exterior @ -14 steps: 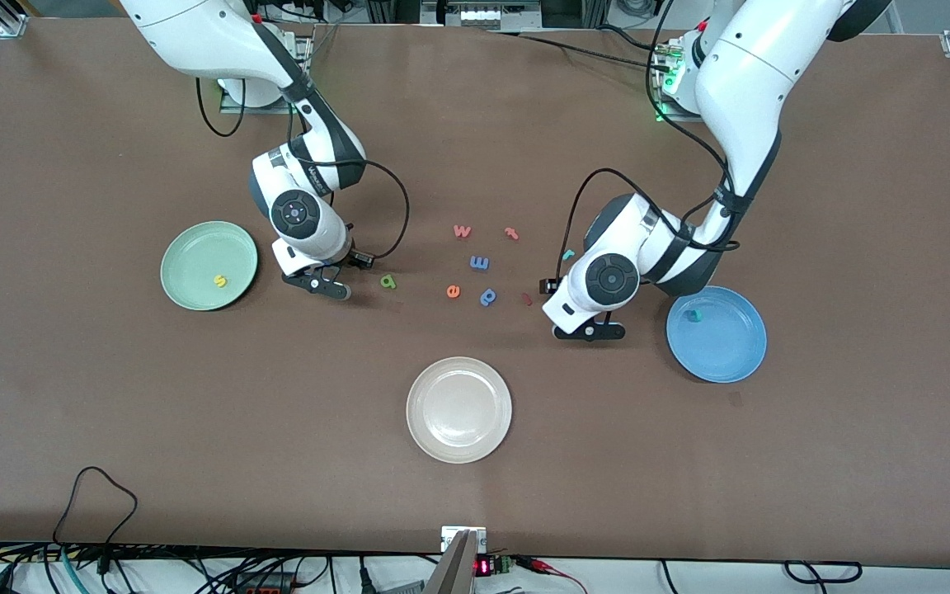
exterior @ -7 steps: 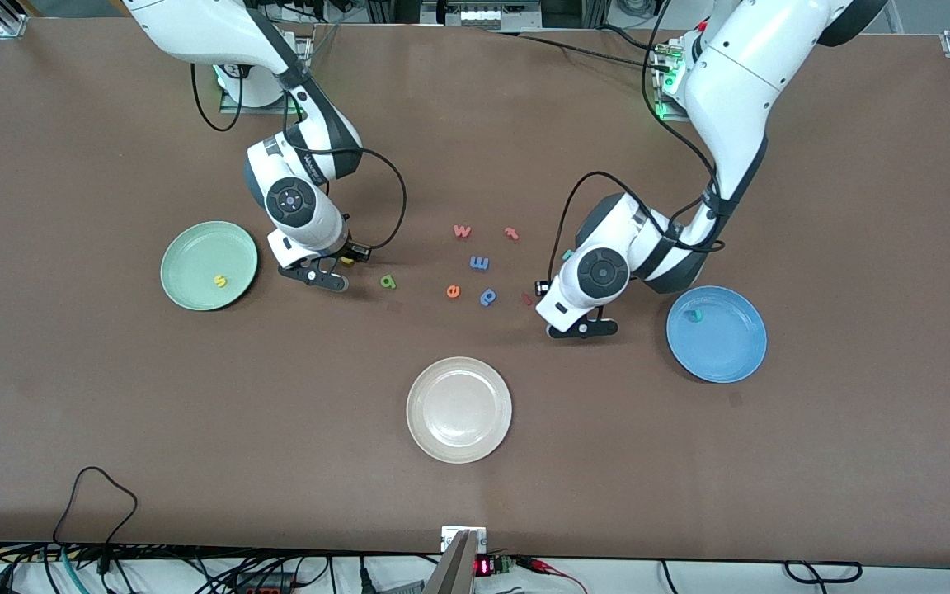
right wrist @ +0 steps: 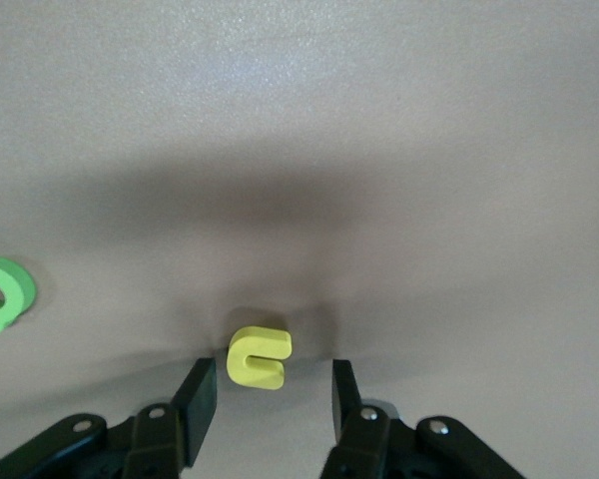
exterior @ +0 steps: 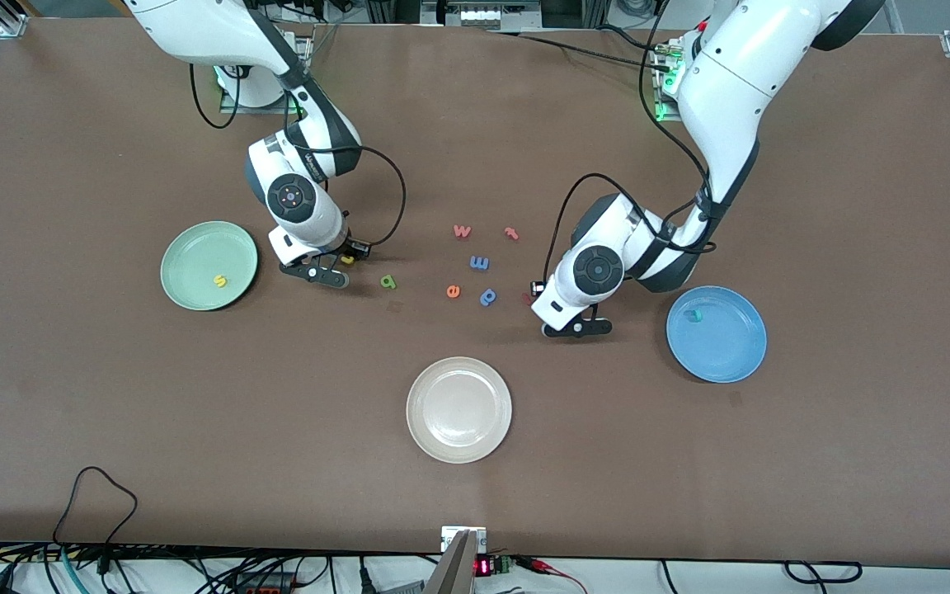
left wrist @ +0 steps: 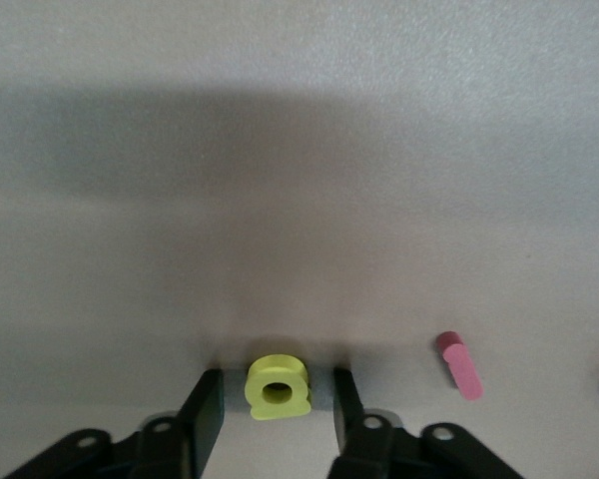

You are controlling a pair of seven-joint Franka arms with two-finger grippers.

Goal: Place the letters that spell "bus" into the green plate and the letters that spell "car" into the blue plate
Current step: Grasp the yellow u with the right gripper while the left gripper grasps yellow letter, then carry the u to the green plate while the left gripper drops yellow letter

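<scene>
Our right gripper sits low at the desk, beside the green plate, mid-height in the front frame. Its fingers stand apart on either side of the yellow u, and as far as we can tell neither touches it. The green b lies just beside it, toward the frame's centre. The s rests in the green plate.

Our left gripper is down near the blue plate. Its fingers are parted around the yellow a, with a gap on each side. A teal c lies in the blue plate.
</scene>
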